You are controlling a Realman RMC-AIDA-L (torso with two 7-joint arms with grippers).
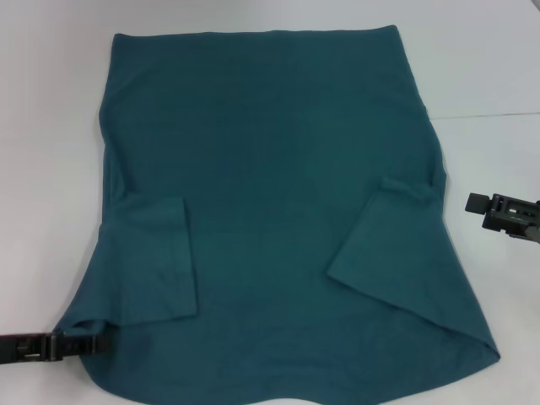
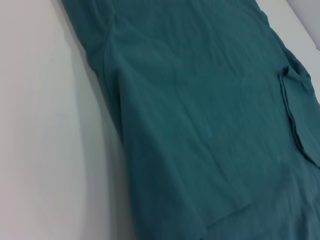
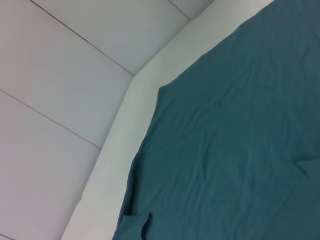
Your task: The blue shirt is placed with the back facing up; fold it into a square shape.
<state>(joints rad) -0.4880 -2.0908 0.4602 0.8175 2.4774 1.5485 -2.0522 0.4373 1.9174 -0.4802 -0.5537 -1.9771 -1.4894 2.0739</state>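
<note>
The blue shirt (image 1: 278, 169) lies flat, plain side up, covering most of the white table (image 1: 51, 126). Both sleeves are folded inward onto the body: one on the left (image 1: 152, 261), one on the right (image 1: 388, 245). My left gripper (image 1: 99, 344) is low at the shirt's near left corner, its tip touching the fabric edge. My right gripper (image 1: 474, 202) hovers just off the shirt's right edge, level with the right sleeve, apart from the cloth. The shirt fills only part of the left wrist view (image 2: 200, 125) and the right wrist view (image 3: 240, 140); neither shows its own gripper.
Bare white table lies left of the shirt, beyond it and to its right (image 1: 489, 67). A thin seam (image 1: 489, 114) crosses the table at the right. The right wrist view shows the table edge (image 3: 120, 130) and grey panels (image 3: 60, 75) beyond it.
</note>
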